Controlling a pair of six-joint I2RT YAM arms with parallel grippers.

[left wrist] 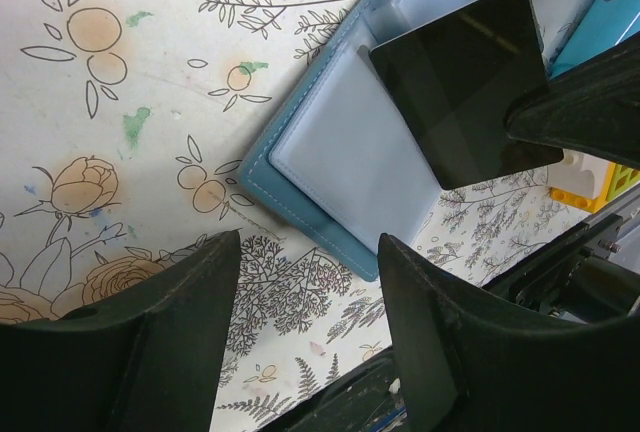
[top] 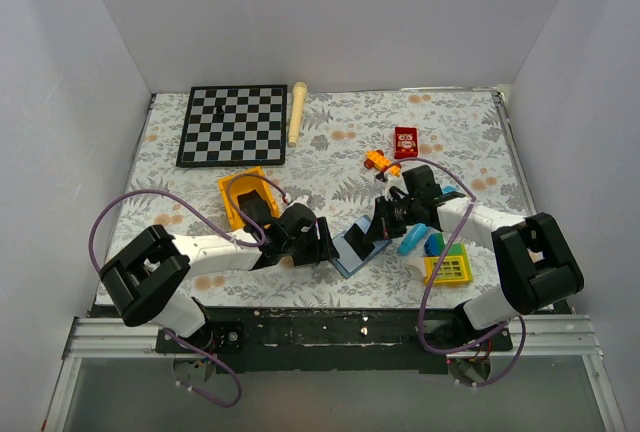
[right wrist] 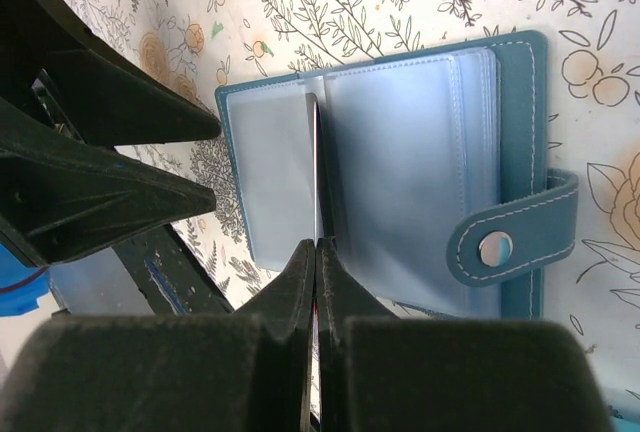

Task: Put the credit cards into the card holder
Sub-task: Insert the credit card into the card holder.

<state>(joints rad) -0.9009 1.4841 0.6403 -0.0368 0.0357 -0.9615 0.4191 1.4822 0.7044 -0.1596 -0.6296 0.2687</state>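
The card holder (left wrist: 330, 167) lies open on the flowered cloth, its clear pockets up and its snap tab (right wrist: 495, 249) at the far side. My right gripper (right wrist: 316, 247) is shut on a black credit card (left wrist: 465, 92), which shows edge-on in the right wrist view as the thin credit card (right wrist: 315, 172). The card stands tilted over the holder, its lower edge near the fold. I cannot tell whether it has entered a pocket. My left gripper (left wrist: 310, 342) is open and empty, just off the holder's near corner. From above, the left gripper (top: 325, 242) and right gripper (top: 380, 230) flank the card holder (top: 350, 260).
A chessboard (top: 233, 124) and a wooden pin (top: 297, 112) lie at the back left. A small red box (top: 406, 141) and an orange toy (top: 378, 162) sit behind my right arm. A yellow tray (top: 245, 195) is left of centre. A blue toy (top: 412, 242) and a yellow-green block (top: 449, 269) are at the right.
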